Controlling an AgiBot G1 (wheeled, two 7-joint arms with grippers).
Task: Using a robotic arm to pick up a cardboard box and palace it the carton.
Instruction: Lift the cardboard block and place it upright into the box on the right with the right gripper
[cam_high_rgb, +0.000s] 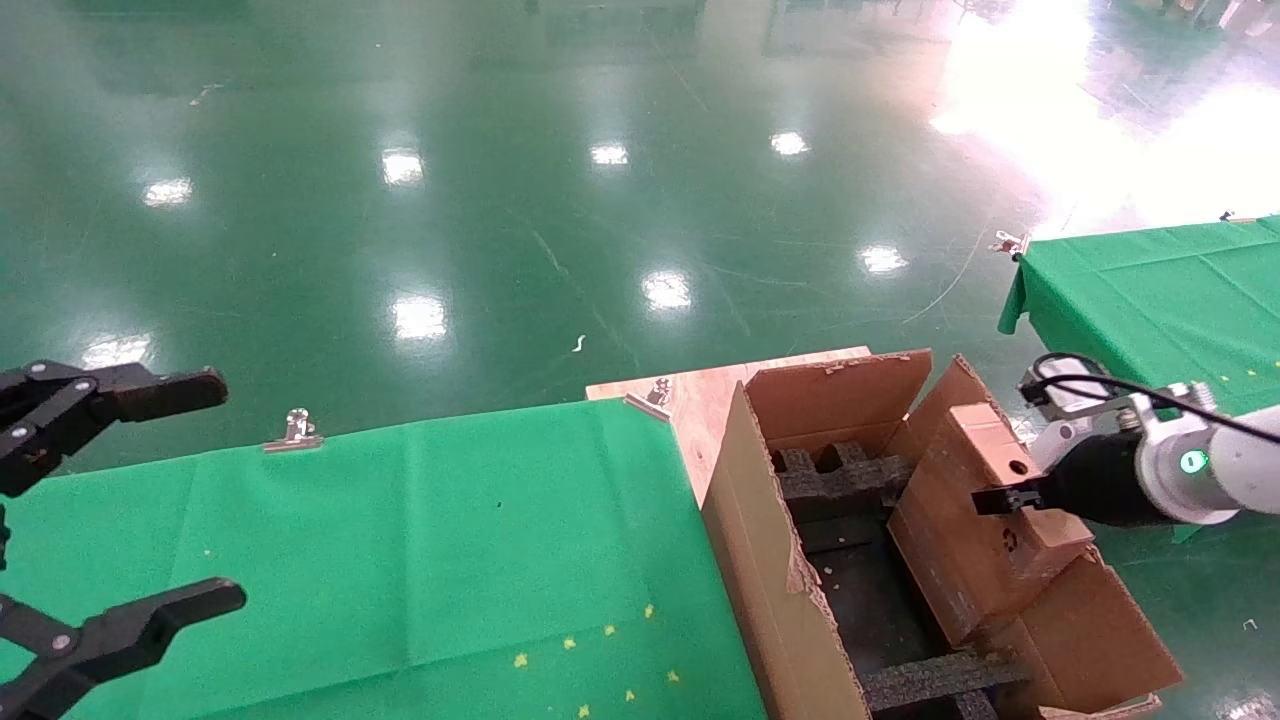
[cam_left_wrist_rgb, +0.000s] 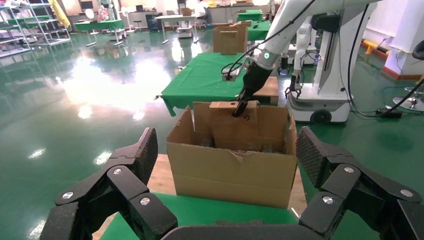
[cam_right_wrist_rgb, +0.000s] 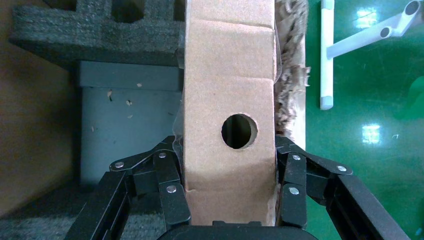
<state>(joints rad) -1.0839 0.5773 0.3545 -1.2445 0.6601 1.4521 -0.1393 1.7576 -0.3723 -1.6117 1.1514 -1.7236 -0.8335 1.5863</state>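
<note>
Right arm: the white glossy robotic arm with the glowing teal ring (cam_high_rgb: 1190, 462) reached in from the robot's right; its black multi-link gripper (cam_high_rgb: 1000, 497) pinched the small flat brown cardboard box (cam_high_rgb: 985, 500) on both broad faces.
Box position: the cardboard box, its round hole (cam_right_wrist_rgb: 239, 131) facing the right wrist camera, stood on edge and tilted inside the large brown corrugated carton (cam_high_rgb: 770, 560), near the carton's right wall.
Carton interior: black foam inserts (cam_high_rgb: 835, 478) lay across the far end and another strip across the near end (cam_high_rgb: 940, 680), with a dark floor between them beside the box.
Carton edges: the flaps stood open and ragged; the right flap (cam_high_rgb: 1085, 630) splayed outward beneath the arm.
Left gripper: the all-black left gripper (cam_high_rgb: 70, 520) hung with fingers spread wide over the green tablecloth (cam_high_rgb: 400, 560), well apart from the carton.
Surface: the carton rested on a bare plywood board (cam_high_rgb: 700, 395) at the cloth's right edge; metal clips (cam_high_rgb: 295, 432) held the cloth.
Room: glossy green floor (cam_high_rgb: 500, 200); a second green-covered table (cam_high_rgb: 1150, 290) stood beyond the right arm.
</note>
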